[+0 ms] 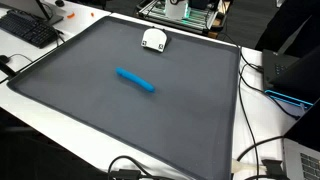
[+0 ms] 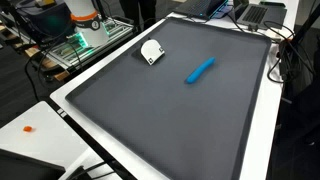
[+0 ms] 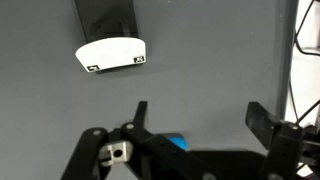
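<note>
Fingers (image 3: 198, 108) spread wide, gripping nothing. Blue marker (image 1: 135, 80) lies flat mid-mat (image 1: 70, 95) on the desk (image 2: 40, 112), off to one side of my fingers. White object (image 3: 112, 53) sits well apart.

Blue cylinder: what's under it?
The blue cylinder lies flat on the gray mat. In the wrist view the gripper covers most of it; only one end shows.

The grey mat (image 1: 100, 110) is seen obliquely from above, from different sides, in both exterior views. In the wrist view it is seen close, downward; the white object (image 3: 111, 53) is shared
</note>
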`<act>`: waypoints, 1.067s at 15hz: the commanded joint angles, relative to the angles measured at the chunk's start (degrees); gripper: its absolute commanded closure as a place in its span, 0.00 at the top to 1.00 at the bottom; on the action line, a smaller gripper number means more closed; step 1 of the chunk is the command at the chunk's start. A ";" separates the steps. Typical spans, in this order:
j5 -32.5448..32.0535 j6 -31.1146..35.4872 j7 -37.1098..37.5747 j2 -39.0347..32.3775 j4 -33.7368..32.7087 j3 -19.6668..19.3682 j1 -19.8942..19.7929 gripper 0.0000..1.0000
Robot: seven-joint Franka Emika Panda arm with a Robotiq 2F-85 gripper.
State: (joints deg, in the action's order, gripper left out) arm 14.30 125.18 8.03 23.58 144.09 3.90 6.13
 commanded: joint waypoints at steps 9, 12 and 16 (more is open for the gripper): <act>3.06 0.12 6.70 -1.71 0.87 0.17 -1.61 1.00; 4.48 1.74 13.38 -3.05 2.51 0.58 -2.83 1.00; 7.02 2.43 21.38 -5.28 4.10 0.44 -4.21 1.00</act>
State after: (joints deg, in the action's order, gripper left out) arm 18.37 125.80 24.58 19.45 146.30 3.89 3.21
